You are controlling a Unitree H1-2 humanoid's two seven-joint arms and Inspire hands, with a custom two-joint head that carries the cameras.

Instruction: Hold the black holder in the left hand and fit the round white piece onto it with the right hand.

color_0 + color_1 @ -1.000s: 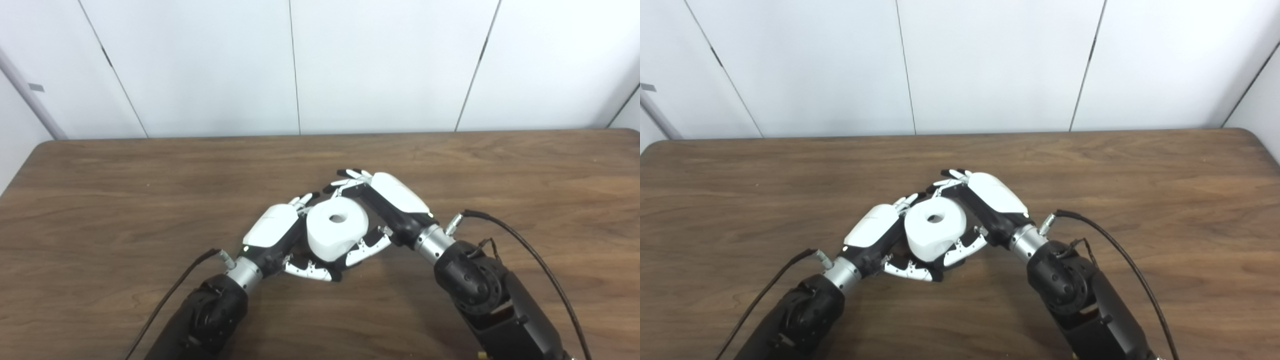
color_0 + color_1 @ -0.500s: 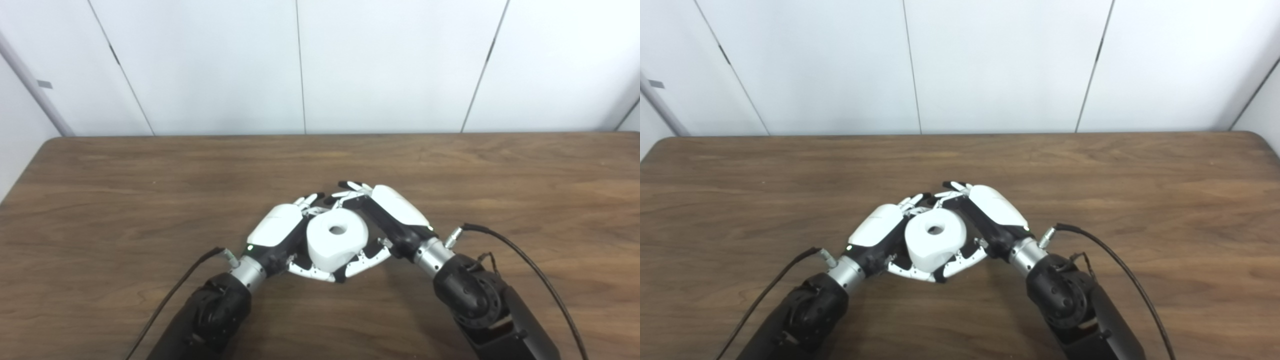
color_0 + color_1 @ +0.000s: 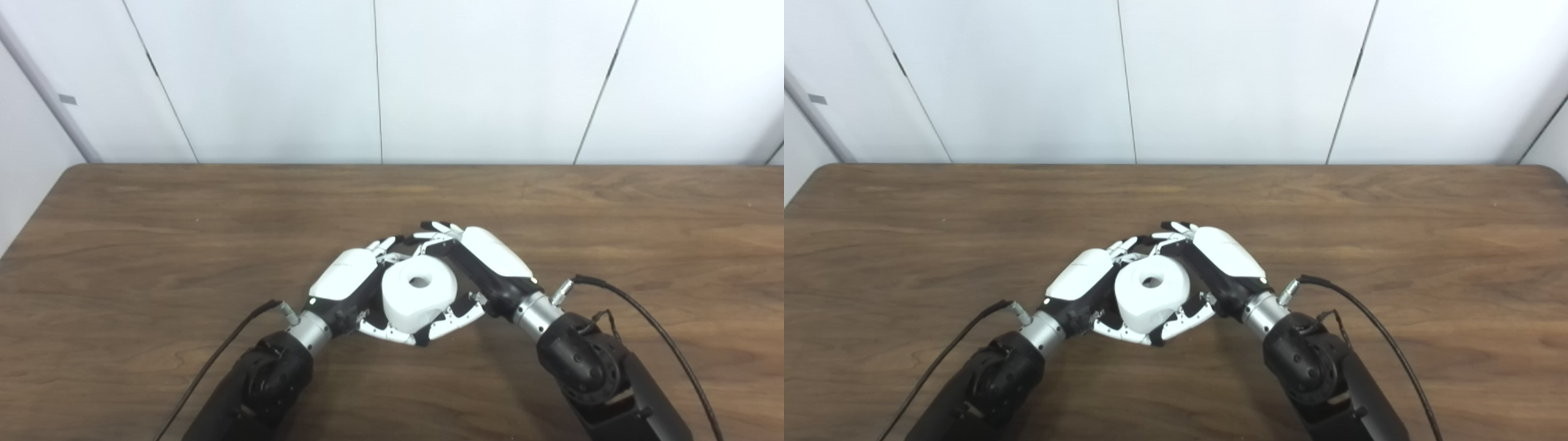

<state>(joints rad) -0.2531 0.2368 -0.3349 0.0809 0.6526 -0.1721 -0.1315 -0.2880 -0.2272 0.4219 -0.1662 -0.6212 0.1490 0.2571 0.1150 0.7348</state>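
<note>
Near the worktop's centre: both hands met around one object, low over the brown wooden worktop (image 3: pixel 184 245).
Round white piece: the round white piece (image 3: pixel 419 297) sat between the two hands, its central hole facing up and towards the camera.
Left hand: the left hand (image 3: pixel 346 285) lay against the piece's left side, thumb curled under its near edge, fingers reaching round the far side; it was closed on the piece.
Right hand: the right hand (image 3: pixel 490 263) pressed the piece's right side, thumb under the near edge beside the left thumb, fingers wrapped behind; it gripped the piece too.
Black holder: hidden; whether it sat under or inside the piece could not be told.
Cables: a black cable (image 3: pixel 649 318) ran from each wrist towards the near edge.
Background: white wall panels (image 3: pixel 490 79) stood behind the worktop.
</note>
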